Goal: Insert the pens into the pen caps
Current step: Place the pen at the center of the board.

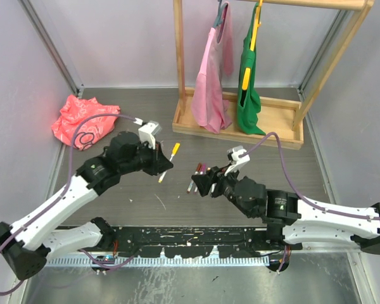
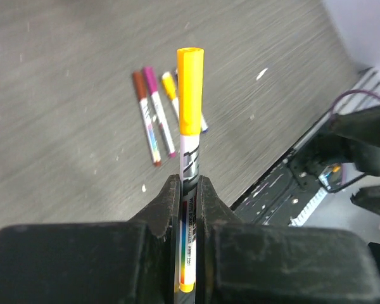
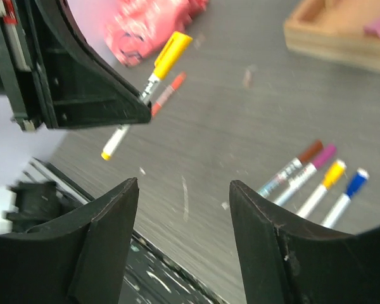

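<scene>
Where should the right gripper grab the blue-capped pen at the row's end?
Take the blue-capped pen across its white barrel below the cap, coming straight down. It lies flat, outermost in the row: one finger gets the open side, the other probably fits the narrow gap beside the yellow-capped pen.

A robot lab cell: pale walls (image 1: 19, 95) box in a grey table (image 1: 177, 209), with a left arm (image 1: 57, 212) and right arm (image 1: 332, 218) bolted along the bottom.
</scene>
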